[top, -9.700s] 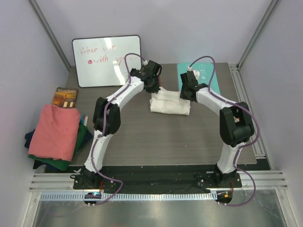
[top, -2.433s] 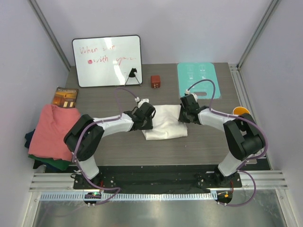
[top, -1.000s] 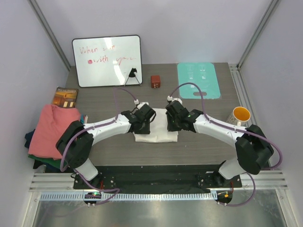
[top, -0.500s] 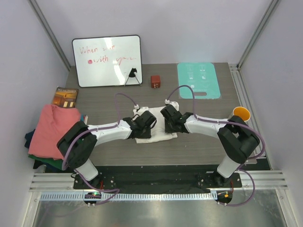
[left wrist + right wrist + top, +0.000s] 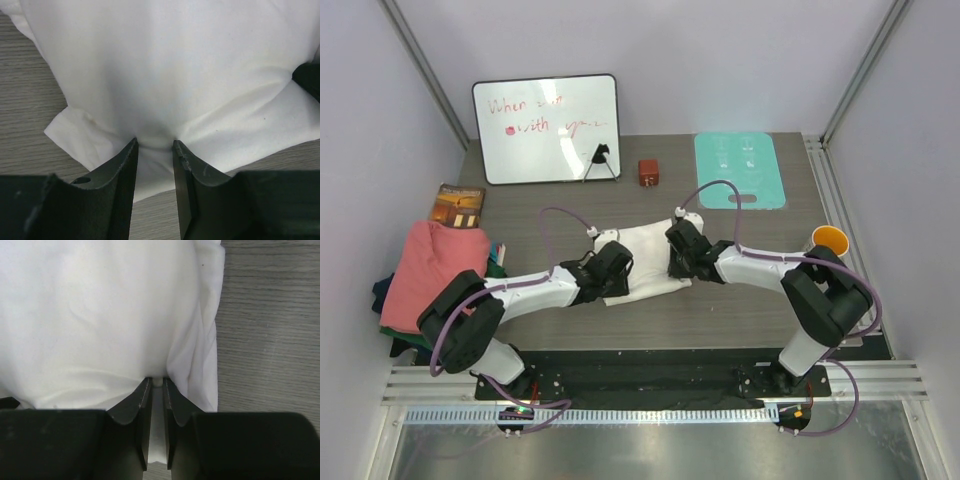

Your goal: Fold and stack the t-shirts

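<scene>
The white t-shirt (image 5: 645, 255) lies folded into a small rectangle mid-table. My left gripper (image 5: 613, 270) sits at its near-left edge, and in the left wrist view (image 5: 155, 143) the jaws stand part open at a puckered bunch of the white cloth (image 5: 165, 65). My right gripper (image 5: 680, 255) is at the shirt's right edge; its jaws (image 5: 157, 381) stand narrow, slightly open at the white cloth (image 5: 100, 315). A salmon-pink t-shirt (image 5: 425, 275) tops a pile hanging off the table's left edge, with dark green (image 5: 496, 270) and navy (image 5: 382, 292) cloth showing beneath it.
A whiteboard (image 5: 545, 128) leans at the back left with a black clip (image 5: 603, 154) by it. A small red box (image 5: 648, 172) and the teal mat (image 5: 740, 170) lie at the back. An orange-lined mug (image 5: 828, 240) stands at right; a book (image 5: 458, 205) lies at left.
Both grippers stayed on the white t-shirt. The left one drew back toward the near left, the right one shifted nearer and slightly left, and the cloth now lies wider and flatter between them.
</scene>
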Available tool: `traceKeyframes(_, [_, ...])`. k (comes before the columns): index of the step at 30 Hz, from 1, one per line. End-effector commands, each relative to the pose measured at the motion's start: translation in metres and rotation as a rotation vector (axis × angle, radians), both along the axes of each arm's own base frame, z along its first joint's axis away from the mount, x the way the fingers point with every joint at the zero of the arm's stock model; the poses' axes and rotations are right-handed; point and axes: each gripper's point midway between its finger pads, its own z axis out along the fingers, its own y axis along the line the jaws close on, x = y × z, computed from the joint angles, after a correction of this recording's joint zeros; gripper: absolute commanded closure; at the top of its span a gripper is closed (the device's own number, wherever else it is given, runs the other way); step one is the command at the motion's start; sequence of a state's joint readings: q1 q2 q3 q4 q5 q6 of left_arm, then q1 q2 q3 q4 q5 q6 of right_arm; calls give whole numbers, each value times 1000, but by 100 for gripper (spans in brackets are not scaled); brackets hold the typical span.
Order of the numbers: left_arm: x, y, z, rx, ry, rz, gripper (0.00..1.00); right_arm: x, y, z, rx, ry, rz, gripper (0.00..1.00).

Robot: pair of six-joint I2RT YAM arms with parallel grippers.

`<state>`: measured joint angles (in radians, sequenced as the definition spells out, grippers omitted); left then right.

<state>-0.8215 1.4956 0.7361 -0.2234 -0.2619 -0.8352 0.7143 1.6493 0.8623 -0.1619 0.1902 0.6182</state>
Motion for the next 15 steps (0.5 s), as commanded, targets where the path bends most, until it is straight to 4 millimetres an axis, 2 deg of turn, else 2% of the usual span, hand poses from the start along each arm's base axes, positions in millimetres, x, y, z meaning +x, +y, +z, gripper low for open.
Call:
traceKeyframes(1, [-43, 57, -42, 225, 178, 3, 64, -54, -81, -58, -262, 230, -75, 79])
traceKeyframes(9, [-41, 72, -37, 245, 200, 39, 64, -56, -103, -50, -235, 229, -147, 79])
traceKeyframes(12, [-39, 79, -18, 249, 180, 57, 62, -61, -109, -49, -232, 233, -156, 79])
traceKeyframes(15, [-33, 84, 12, 244, 117, 74, 59, -64, -108, -48, -215, 238, -159, 79])
